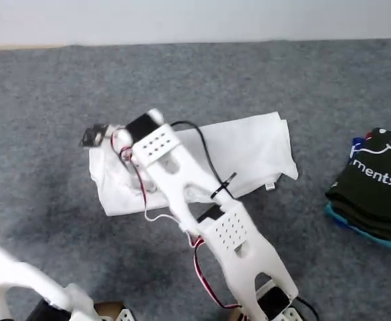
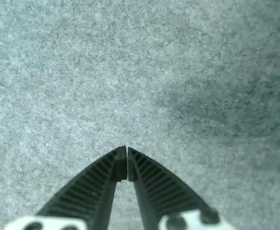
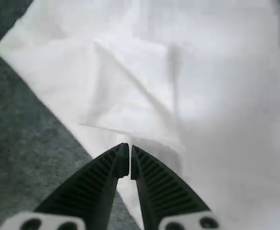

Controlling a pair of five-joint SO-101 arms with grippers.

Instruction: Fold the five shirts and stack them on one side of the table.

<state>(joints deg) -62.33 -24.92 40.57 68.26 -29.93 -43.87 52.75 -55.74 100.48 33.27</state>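
Note:
A white shirt (image 1: 248,150) lies partly folded and rumpled in the middle of the grey table (image 1: 48,87). My right arm stretches across it, and my right gripper (image 1: 91,137) sits over the shirt's near left part. In the right wrist view the right gripper (image 3: 129,160) is shut just above the white shirt (image 3: 202,96), near a folded edge, with no cloth seen between the tips. My left gripper (image 2: 127,163) is shut over bare grey table surface (image 2: 82,72), and that arm (image 1: 15,277) sits at the near left corner.
A stack of folded shirts (image 1: 375,187), dark green on top with blue beneath, rests at the right edge of the table. Open grey surface lies to the left and behind the white shirt.

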